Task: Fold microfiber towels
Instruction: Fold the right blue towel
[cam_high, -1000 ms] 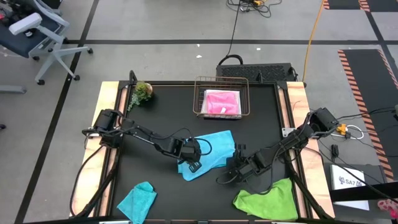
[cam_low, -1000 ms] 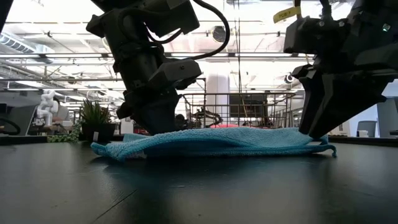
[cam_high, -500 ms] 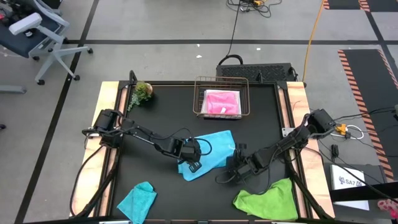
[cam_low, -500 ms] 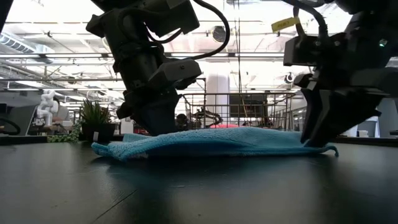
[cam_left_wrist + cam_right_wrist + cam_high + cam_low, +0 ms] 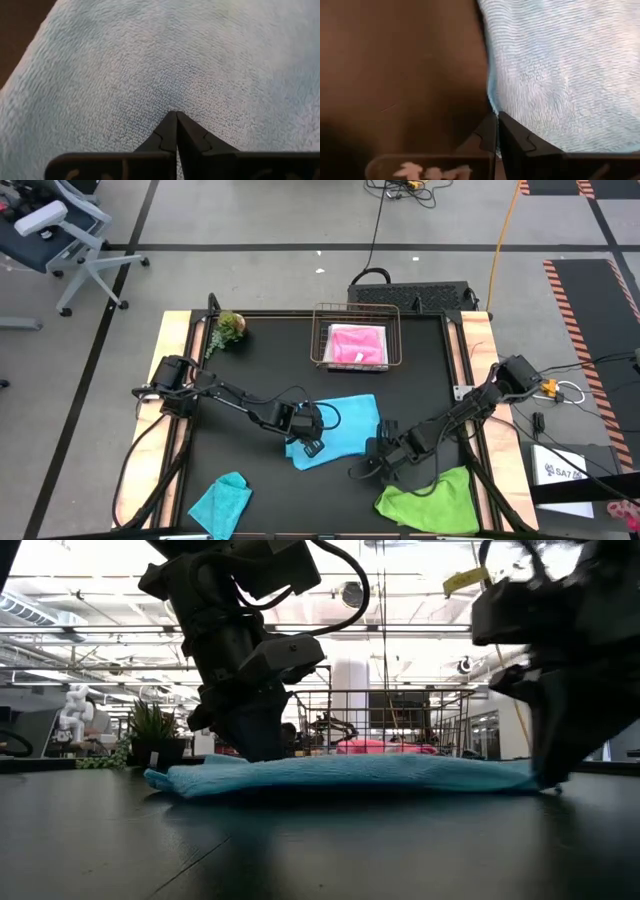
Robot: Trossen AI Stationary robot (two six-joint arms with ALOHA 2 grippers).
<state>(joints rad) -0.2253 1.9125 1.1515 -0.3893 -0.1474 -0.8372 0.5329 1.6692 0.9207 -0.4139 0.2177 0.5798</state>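
Observation:
A sky blue towel (image 5: pixel 340 425) lies flat on the black table, near its middle. My left gripper (image 5: pixel 308 442) stands shut on the towel's left part, fingers slanting down (image 5: pixel 176 115). My right gripper (image 5: pixel 380 442) is shut at the towel's right edge (image 5: pixel 497 116), close to the near right corner. A pink towel (image 5: pixel 358 343) lies folded in a wire basket (image 5: pixel 320 340) at the far side. A teal towel (image 5: pixel 222 502) lies bunched at the near left, and a lime green towel (image 5: pixel 432 498) at the near right. My left gripper presses its shut fingertips on the towel's upper surface (image 5: pixel 176 106), in from the left edge, slanting down from the table's left. The cloth under them lies flat on the table. My right gripper has the towel's right edge (image 5: pixel 492 104) between its two fingertips, slanting down from the table's right. One layer or several, I cannot tell. The edge stays low at the table (image 5: pixel 530 778).
A small green plant (image 5: pixel 230 328) stands at the far left corner. Bare black table lies between the sky blue towel and the near edge. The lime green towel lies just on the near side of my right arm.
My right gripper has shut at the sky blue towel's right edge and has rolled a little. The towel lies flatter now: its hump has gone down and its right corner no longer sticks out past the gripper.

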